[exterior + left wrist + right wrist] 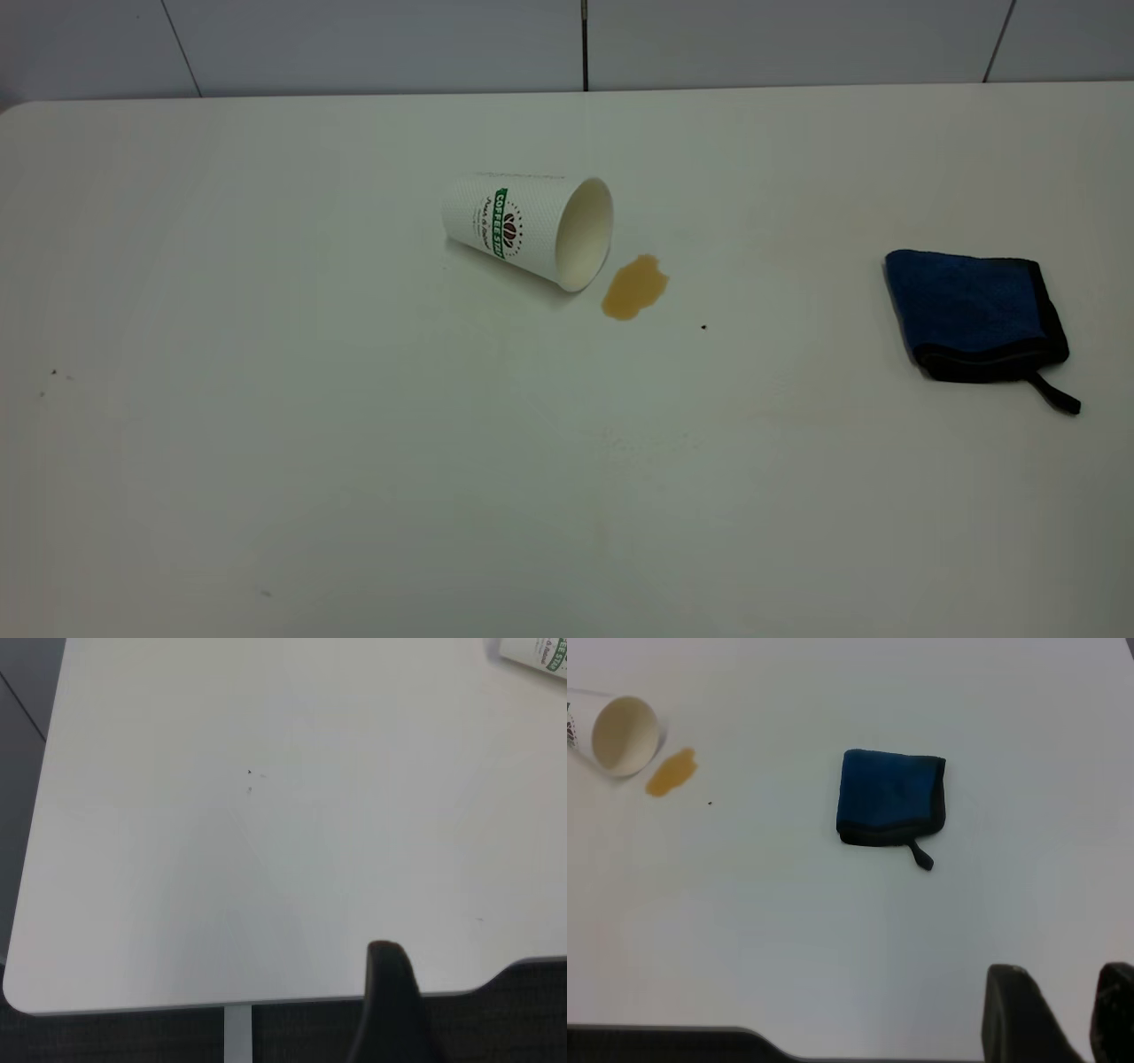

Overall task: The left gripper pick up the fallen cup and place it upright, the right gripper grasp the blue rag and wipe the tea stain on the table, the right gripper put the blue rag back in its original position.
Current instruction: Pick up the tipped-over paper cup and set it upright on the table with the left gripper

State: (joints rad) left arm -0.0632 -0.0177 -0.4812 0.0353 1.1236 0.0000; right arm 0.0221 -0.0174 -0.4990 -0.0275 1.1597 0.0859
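A white paper cup [530,229] with a green logo lies on its side at the table's middle, its mouth facing right. A brown tea stain [634,287] sits just right of the mouth. A folded blue rag [974,315] with black edging lies at the right. The right wrist view shows the rag [890,797], the cup [622,735] and the stain [671,772]. My right gripper [1063,979] is open and empty near the table's front edge, well short of the rag. My left gripper [390,992] hangs at the front left edge, far from the cup [536,651].
The white table [354,443] is bare apart from the cup, the stain, the rag and a few small dark specks [703,327]. A tiled wall [381,44] runs behind it. Neither arm shows in the exterior view.
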